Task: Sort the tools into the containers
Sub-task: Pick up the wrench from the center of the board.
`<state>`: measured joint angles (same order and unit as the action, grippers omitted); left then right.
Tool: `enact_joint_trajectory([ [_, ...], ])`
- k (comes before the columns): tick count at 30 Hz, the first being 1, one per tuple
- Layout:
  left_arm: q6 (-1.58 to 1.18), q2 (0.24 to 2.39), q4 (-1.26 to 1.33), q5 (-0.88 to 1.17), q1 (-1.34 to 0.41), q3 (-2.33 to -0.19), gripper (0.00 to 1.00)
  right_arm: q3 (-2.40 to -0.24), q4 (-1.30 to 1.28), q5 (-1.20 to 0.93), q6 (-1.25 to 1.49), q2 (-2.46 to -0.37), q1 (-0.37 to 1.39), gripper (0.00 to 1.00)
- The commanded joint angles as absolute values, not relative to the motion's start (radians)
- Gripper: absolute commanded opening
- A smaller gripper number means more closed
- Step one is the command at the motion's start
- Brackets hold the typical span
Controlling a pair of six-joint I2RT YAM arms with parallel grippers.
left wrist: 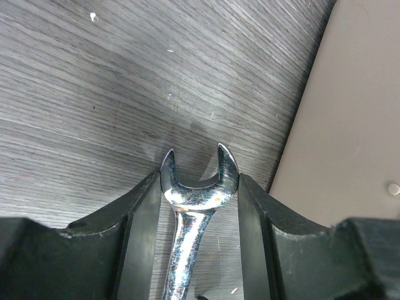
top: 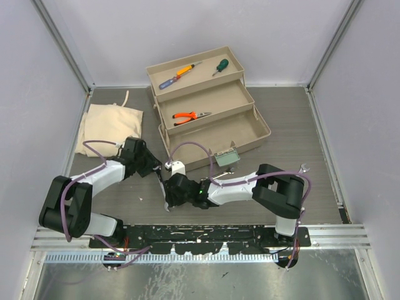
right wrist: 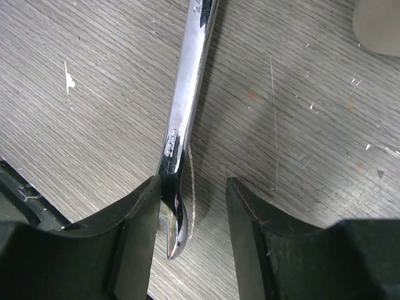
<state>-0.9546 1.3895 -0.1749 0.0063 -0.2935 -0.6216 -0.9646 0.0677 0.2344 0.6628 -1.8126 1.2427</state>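
– Wrench (left wrist: pixel 187 250) in the left gripper (left wrist: pixel 199 180): how do the jaws stand?

– They are closed on it. Both jaws press the sides of its open-end head, and the two prongs point forward past the tips. The shaft runs back between the jaws toward the wrist. The head is over the grey table (left wrist: pixel 94 94); whether it touches the surface cannot be told. The tan wall of the toolbox (left wrist: pixel 350 125) is just beside it, on the right of that view.

– And the right gripper (right wrist: pixel 190 219)?

– Its jaws stand apart. The other end of the same wrench is between them. That end touches the jaw on the left of the wrist view, and there is a gap to the other jaw. Nothing is clamped there.

– Where are both grippers, seen from above?

– Close to each other, in front of the toolbox and near its pale green latch (top: pixel 226 158). The left one is nearer to the box.

– What lies in the toolbox?

– It has stepped trays. The back tray (top: pixel 234 59) holds a blue and red screwdriver (top: pixel 177 75) and a green screwdriver (top: pixel 220 65), apart from each other. The middle tray (top: pixel 231 100) holds orange pliers (top: pixel 189 115).

– What else is on the table?

– A cream cloth bag (top: pixel 111 128) lies to the left of the toolbox.
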Motion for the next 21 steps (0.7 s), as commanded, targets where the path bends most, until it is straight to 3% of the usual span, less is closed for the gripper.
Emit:
enact_joint_trajectory([
  [1, -0.973, 1.377, -0.124, 0.017, -0.286, -0.573, 0.27, -0.917, 0.003, 0.184, 0.707, -1.791, 1.243, 0.51],
  [15, -1.096, 1.3, 0.061, -0.019, -0.281, -0.453, 0.25, -0.896, 0.063, 0.117, 0.744, -1.762, 1.243, 0.5],
  [21, -1.1, 1.294, 0.075, -0.024, -0.282, -0.442, 0.25, -0.932, 0.071, 0.092, 0.751, -1.81, 1.243, 0.44],
])
